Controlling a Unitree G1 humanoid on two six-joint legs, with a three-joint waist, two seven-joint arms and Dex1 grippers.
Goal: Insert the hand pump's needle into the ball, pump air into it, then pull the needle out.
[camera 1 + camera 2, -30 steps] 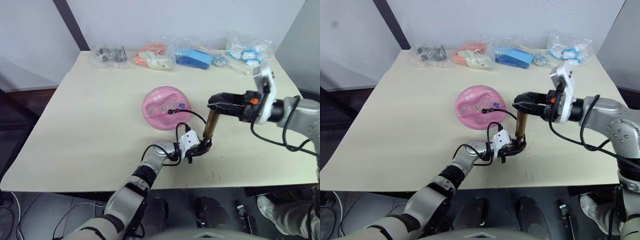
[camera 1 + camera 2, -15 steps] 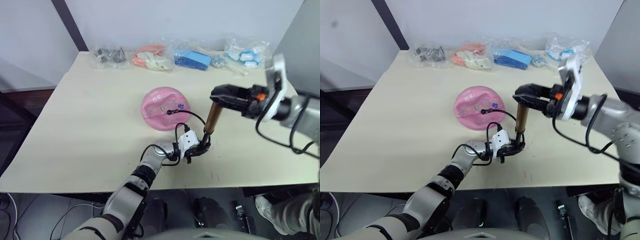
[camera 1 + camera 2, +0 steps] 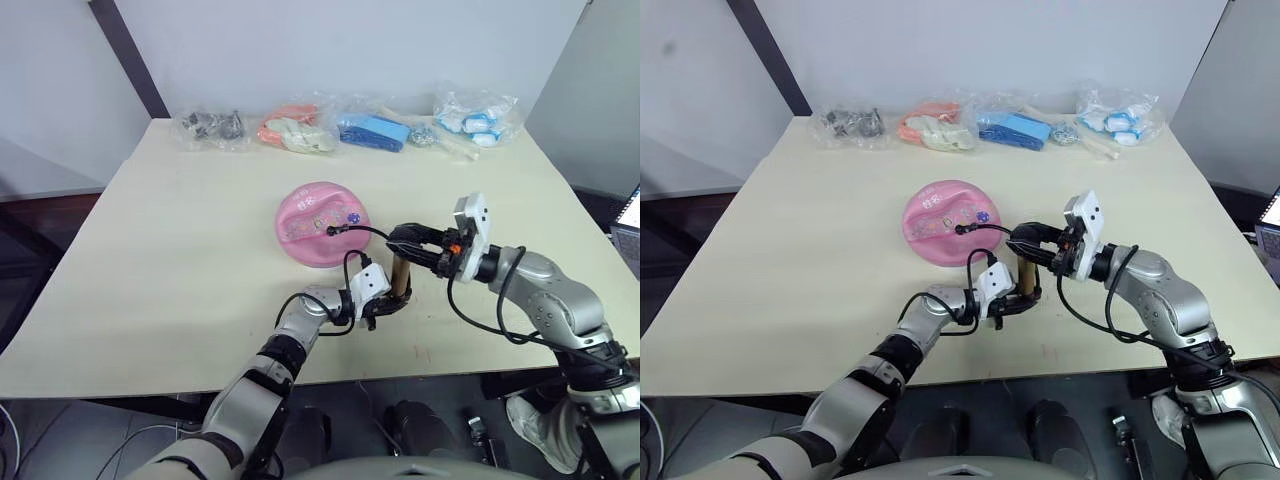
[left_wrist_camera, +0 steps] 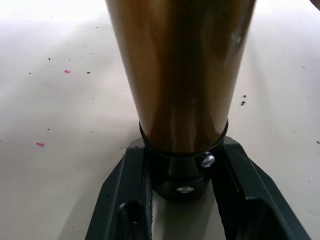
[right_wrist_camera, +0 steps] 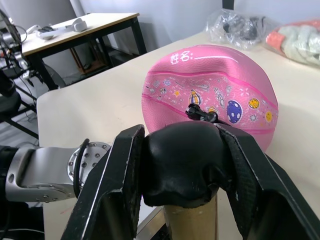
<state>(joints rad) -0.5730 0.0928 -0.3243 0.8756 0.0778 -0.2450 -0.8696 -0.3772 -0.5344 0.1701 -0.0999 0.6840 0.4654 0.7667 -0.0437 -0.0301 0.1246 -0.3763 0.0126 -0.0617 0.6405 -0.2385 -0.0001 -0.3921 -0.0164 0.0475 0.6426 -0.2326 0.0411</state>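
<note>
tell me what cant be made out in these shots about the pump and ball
- Needle: its metal pin is too small to see in any view; only the black fitting sits on the ball.
- Hand pump top: cut off by the left wrist view's edge.
- Pump rod: hidden under the right gripper.

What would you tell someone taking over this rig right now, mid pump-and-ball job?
Left gripper: shut on the base cap of the hand pump, holding it upright on the table.
Right gripper: shut on the pump's black top handle, which sits right down on the barrel.
Ball: on the table just beyond the pump, visibly dented, not yet round. The needle is seated in the ball, with the hose looping back to the pump.
Done: needle inserted, pumping under way.
Left: keep pumping until the ball fills out, then pull the needle out.
</note>
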